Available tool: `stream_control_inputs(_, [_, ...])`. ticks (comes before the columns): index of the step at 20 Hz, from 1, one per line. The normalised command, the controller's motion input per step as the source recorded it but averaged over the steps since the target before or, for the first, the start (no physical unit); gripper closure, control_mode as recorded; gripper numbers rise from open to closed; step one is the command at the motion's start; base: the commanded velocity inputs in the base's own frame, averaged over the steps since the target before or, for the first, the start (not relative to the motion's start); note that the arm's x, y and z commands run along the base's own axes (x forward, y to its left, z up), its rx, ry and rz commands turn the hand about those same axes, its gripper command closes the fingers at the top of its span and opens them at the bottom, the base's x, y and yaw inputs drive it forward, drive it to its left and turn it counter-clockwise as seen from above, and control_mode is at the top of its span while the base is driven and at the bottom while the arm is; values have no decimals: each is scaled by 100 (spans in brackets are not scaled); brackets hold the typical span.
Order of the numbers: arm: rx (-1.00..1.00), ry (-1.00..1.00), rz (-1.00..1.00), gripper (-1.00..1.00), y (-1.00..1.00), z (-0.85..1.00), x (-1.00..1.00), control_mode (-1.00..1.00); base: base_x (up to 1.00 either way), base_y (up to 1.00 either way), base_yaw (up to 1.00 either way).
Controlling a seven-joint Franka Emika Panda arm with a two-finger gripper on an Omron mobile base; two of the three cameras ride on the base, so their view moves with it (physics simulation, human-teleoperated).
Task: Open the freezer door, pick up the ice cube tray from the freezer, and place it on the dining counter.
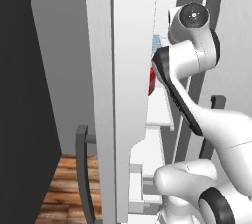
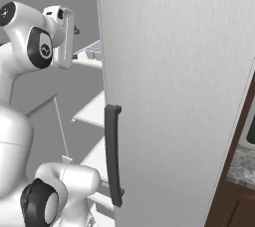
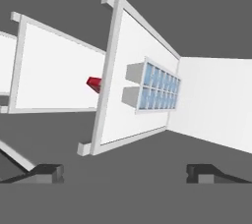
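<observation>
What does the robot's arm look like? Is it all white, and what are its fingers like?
Mostly white. The arm is made of smooth, rounded white parts with dark grey or black bands and round caps at the joints. Small markings show on the caps. The gripper has two small dark grey fingers with blocky, flat tips.

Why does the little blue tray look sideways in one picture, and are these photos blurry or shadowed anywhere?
Hand view: the camera rolls with the hand, so the ice cube tray and its shelf look tipped; edges crisp, lighting flat, no glare. Left base view: soft, slightly blurred edges on the freezer door; red carton half hidden. Right base view: faint streaks on the fridge door, no cast shadows.
</observation>
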Motion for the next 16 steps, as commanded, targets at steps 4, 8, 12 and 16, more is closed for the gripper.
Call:
stream_control_inputs(4, [0, 11, 0, -100, 0, -1, 15, -100, 0, 0, 0])
stream_control_inputs(8, [1, 7, 0, -100, 4, -7, 19, -100, 0, 0, 0])
stream_control_inputs(12, [2, 2, 0, -100, 2, -4, 20, -100, 0, 0, 0])
stream_control_inputs(16, [1, 0, -2, -100, 9, -12, 24, -100, 0, 0, 0])
